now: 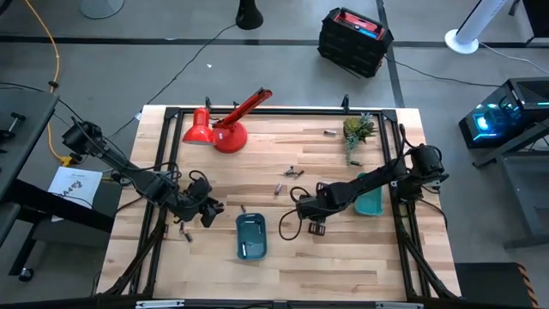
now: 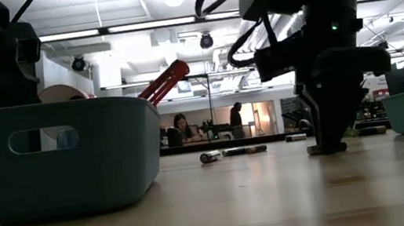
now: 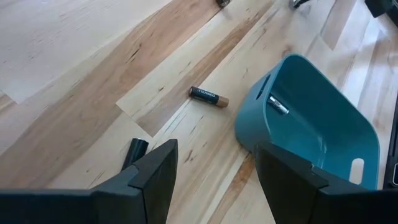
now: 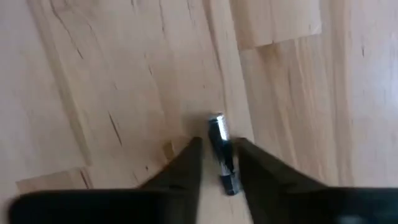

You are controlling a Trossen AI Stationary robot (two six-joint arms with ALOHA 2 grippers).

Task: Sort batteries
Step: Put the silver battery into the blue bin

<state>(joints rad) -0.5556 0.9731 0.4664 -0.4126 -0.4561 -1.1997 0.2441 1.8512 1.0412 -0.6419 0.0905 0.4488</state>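
Observation:
Slim dark batteries lie scattered on the wooden table: one [image 1: 243, 208] beside the middle teal tray [image 1: 250, 237], others [image 1: 279, 187] [image 1: 294, 172] farther off, and one [image 1: 330, 132] near the far edge. My left gripper [image 1: 203, 212] hovers open, left of that tray. Its wrist view shows a battery [image 3: 208, 96] on the wood, another [image 3: 278, 104] inside the tray [image 3: 311, 127], and a dark one [image 3: 137, 149] by its finger. My right gripper [image 1: 314, 227] points down at the table, right of the tray, closing on a battery [image 4: 221, 154]. My right gripper is about to pinch a battery by its long sides, near the middle [image 4: 222, 163], between the two fingers [image 4: 186, 165]. It comes from above, pointing down. The battery's silvery end [image 4: 216, 122] sticks out past the fingertips. In the low view the fingertips [image 2: 327, 145] stand at the tabletop.
A second teal tray [image 1: 371, 199] sits under my right arm near the table's right edge. A red desk lamp [image 1: 225, 129] lies at the far left and a small plant [image 1: 358, 130] at the far right. People stand in the room beyond the table [image 2: 182, 128].

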